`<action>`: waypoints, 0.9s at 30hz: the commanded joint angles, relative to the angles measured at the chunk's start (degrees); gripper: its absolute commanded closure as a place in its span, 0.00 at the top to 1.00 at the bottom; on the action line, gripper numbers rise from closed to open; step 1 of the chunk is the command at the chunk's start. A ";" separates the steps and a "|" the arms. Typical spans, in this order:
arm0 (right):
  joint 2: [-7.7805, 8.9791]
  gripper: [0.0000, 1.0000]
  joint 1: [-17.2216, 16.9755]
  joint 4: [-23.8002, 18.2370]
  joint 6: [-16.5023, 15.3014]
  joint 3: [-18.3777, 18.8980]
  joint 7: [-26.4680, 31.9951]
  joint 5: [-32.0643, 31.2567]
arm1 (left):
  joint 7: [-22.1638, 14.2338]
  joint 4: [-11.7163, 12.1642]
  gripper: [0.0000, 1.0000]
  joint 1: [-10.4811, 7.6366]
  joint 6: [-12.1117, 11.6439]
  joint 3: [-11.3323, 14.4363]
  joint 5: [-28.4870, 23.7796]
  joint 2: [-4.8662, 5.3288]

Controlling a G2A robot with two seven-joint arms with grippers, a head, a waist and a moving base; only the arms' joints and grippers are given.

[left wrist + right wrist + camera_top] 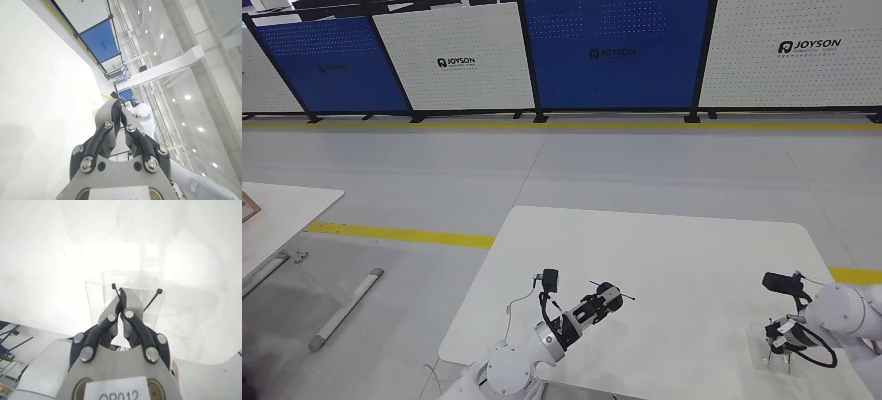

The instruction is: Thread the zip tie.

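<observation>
My left gripper (pixel 608 296) hovers over the front middle of the white table (pixel 672 250), shut on a thin black zip tie (pixel 625 295) that sticks out on both sides of the fingers. In the left wrist view its pads (pixel 115 113) are pressed together. My right gripper (pixel 121 291) is at the table's right front edge, over a clear open box (pixel 94 298). It is shut on a second black zip tie (pixel 114 286), whose head pokes out beyond the fingertips. A third zip tie (pixel 155 297) leans inside the box.
The clear box (pixel 776 354) stands close to the table's front right corner. The right arm (pixel 143 110) shows far off beyond the left gripper. Another white table (pixel 282 215) is off to the left across the floor.
</observation>
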 commanded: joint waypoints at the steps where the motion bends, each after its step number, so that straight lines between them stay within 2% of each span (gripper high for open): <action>1: 0.52 0.00 -1.41 -1.86 0.00 2.14 0.00 -0.07 | 0.00 0.00 0.00 0.00 0.00 0.00 0.00 0.00; 5: 1.70 0.00 -5.93 -5.95 0.00 8.92 -1.22 0.48 | 0.00 0.00 0.00 0.00 0.00 0.00 0.00 0.00; 9: 2.86 0.00 -13.29 -11.54 0.00 17.92 -5.07 4.60 | 0.00 0.00 0.00 0.00 0.00 0.00 0.00 0.00; 11: 3.31 0.00 -16.45 -14.31 -1.39 20.33 -4.77 6.78 | 0.00 0.00 0.00 0.00 0.00 0.00 0.00 0.00; 26: 3.31 0.00 -16.45 -14.31 -1.39 20.33 -4.77 6.78 | 0.00 0.00 0.00 0.00 0.00 0.00 0.00 0.00; 27: 3.23 0.00 -16.82 -14.27 -1.82 20.23 -6.09 6.90 | 0.00 0.00 0.00 0.00 0.00 0.00 0.00 0.00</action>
